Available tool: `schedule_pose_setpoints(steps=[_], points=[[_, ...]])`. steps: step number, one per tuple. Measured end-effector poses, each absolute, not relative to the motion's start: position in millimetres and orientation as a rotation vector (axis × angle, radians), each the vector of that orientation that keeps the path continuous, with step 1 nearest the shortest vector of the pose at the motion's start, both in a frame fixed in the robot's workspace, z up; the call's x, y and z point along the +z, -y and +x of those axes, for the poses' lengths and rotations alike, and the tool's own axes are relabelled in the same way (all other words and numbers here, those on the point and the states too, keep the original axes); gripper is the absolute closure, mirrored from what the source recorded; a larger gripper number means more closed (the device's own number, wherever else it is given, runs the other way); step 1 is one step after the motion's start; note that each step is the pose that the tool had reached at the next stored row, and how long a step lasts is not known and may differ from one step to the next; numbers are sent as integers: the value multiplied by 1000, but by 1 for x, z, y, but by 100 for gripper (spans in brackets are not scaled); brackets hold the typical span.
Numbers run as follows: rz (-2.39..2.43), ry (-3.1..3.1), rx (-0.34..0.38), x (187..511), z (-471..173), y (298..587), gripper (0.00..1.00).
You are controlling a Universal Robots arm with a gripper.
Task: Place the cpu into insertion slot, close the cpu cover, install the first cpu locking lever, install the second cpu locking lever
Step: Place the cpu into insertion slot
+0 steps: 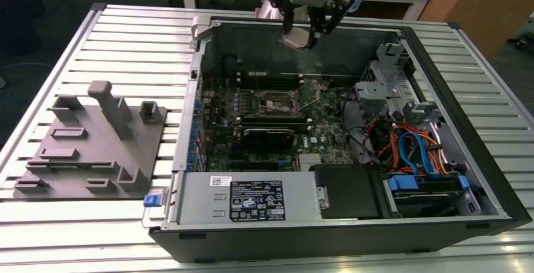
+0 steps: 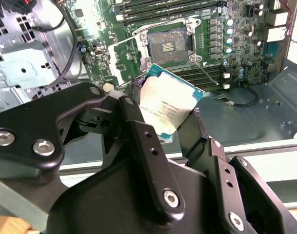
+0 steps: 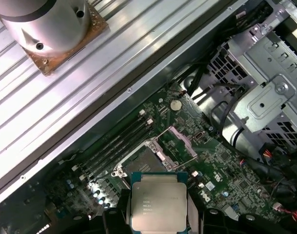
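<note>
CPU (image 2: 168, 105) sits pinched by two opposite edges between the black fingers (image 2: 138, 141) of the gripper (image 2: 167, 124), its silver printed top facing the second wrist cam. It hangs in the air, tilted, clear of the slot (image 2: 171, 45) and not touching it. The slot lies bare: dark contact field inside a silvery rim. Cover (image 2: 124, 58) stands flipped open just beside the slot, and a thin wire lever (image 2: 207, 73) juts free on the slot's opposite side.

In the first wrist view the CPU (image 3: 158, 204) is level between the gripper (image 3: 158, 217) fingers, w/ the slot (image 3: 141, 163) near it and the cover (image 3: 181, 140) raised. Long black memory slots (image 3: 116, 144) run alongside the slot. A silvery drive cage (image 3: 265, 97) sits further out.

In the exterior view the gripper (image 1: 301, 39) holds the CPU (image 1: 297, 38) high over the far wall of the case (image 1: 467, 179), well above the slot (image 1: 278, 103) in the green board (image 1: 321, 137). The case, black, lies on its side w/ the panel off, on a slatted metal table (image 1: 125, 35). PSU (image 1: 242, 201) fills the case's near end. On the exterior view's left, apart from the case, rests a grey fixture (image 1: 92, 142).
</note>
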State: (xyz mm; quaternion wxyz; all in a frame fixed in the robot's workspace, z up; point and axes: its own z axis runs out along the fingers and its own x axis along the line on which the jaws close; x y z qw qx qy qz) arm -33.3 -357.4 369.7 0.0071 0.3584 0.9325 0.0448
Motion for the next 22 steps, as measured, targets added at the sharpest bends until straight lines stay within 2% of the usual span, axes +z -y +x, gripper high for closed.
schedule_pose_setpoints(steps=[22], points=[[1519, -2760, 113, 365, -33, 357, 46]])
